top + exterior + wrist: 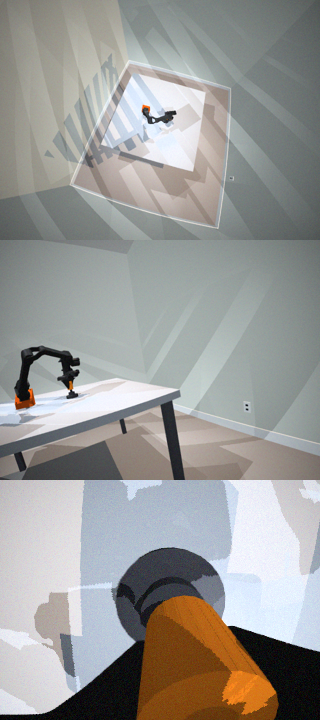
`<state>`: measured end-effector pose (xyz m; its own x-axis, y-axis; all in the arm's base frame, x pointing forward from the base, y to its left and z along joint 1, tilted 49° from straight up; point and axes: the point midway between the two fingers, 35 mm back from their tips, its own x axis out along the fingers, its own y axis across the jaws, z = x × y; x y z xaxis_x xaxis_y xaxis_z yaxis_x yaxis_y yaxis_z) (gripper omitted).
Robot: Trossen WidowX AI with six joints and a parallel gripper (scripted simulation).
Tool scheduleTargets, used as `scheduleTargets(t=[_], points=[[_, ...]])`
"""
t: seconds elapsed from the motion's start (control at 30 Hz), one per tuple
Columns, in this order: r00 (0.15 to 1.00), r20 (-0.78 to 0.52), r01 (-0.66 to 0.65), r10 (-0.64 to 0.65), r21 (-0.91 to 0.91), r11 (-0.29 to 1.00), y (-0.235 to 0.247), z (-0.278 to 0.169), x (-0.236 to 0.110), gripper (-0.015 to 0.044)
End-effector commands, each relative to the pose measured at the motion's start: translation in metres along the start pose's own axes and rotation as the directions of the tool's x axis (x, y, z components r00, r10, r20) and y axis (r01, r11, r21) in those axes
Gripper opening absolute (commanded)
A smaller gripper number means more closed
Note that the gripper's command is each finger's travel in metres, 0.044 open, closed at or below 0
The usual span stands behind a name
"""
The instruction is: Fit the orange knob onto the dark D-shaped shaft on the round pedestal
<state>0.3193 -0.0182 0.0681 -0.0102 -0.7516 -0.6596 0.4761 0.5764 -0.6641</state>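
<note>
My gripper [70,383] [186,642] is shut on the orange knob [70,385] [200,674] and holds it upright, pointing down. The dark round pedestal [72,396] [175,566] stands on the white table [108,400] right below the knob. In the wrist view the knob's lower end covers the middle of the pedestal, so most of the shaft is hidden; only a dark sliver of the shaft [143,607] shows at the knob's left edge. In the side view the knob's lower end sits just above the pedestal; I cannot tell whether it touches the shaft.
The arm's orange base [24,401] [146,106] stands on the table to the left of the pedestal. The table's front edge [103,418] and a dark leg [171,441] are nearer the camera. Shifting light patches cross the table top.
</note>
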Motion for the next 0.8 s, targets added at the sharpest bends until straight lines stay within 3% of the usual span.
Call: scheduleTargets(t=[0.0, 0.77], points=[[1.000, 0.006, -0.003, 0.002, 0.102, 0.995, 0.0009, 0.0002, -0.0021, 0.0000], [1.000, 0.006, -0.003, 0.002, 0.103, 0.995, 0.0051, 0.0022, 0.0013, 0.0000]])
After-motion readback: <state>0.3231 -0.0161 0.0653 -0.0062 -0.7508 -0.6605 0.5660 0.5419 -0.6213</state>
